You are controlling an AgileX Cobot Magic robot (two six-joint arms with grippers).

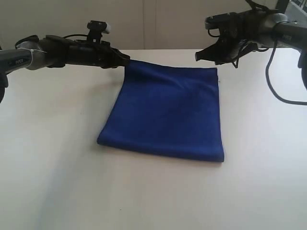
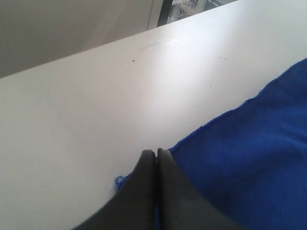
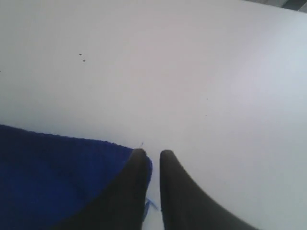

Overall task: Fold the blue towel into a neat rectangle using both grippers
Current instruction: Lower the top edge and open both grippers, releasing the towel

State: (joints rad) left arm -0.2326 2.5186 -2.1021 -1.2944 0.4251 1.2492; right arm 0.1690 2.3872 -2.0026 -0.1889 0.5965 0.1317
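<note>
**A:** Where is the blue towel (image 1: 168, 112), and what is each claw doing?

**B:** The towel lies flat near the middle of the white tabletop (image 1: 57, 158); it looks doubled over, with a thick edge at 6 o'clock. The left claw (image 1: 125, 60) sits at the towel's 11 o'clock corner; its fingers are pressed together and appear clamped on that corner, which is drawn up slightly. The right claw (image 1: 199, 55) hangs just above the 1 o'clock corner; its fingers (image 3: 136, 167) stand a little apart and hold nothing.

**A:** How should this step be done well?

**B:** It looks like the far edge is being laid down. The left corner likely wants lowering onto the layer beneath before the fingers part. Each claw should then rise straight up, so loose threads do not drag the cloth. A soft ripple near 12 o'clock may need smoothing before any further fold.
</note>
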